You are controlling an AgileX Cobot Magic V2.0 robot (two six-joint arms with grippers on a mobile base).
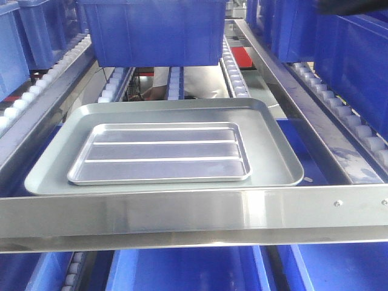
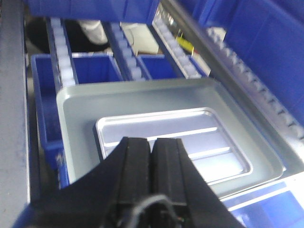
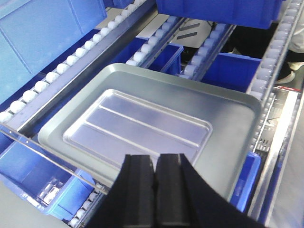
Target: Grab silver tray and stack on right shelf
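Note:
The silver tray [image 1: 160,151], shiny with two raised ridges, lies flat inside a larger dull grey tray [image 1: 273,151] on the shelf's roller rails, behind the shiny steel front crossbar [image 1: 194,215]. It also shows in the left wrist view [image 2: 204,137] and the right wrist view [image 3: 137,123]. My left gripper [image 2: 152,142] is shut and empty, held back short of the trays. My right gripper [image 3: 155,159] is shut and empty, held back in front of the trays. Neither gripper shows in the front view.
Big blue bins stand behind the trays [image 1: 151,30] and to the right [image 1: 351,54]. White-roller rails [image 1: 233,73] run back on both sides. More blue bins sit on the level below [image 3: 38,175]. A steel side rail [image 1: 303,109] borders the right.

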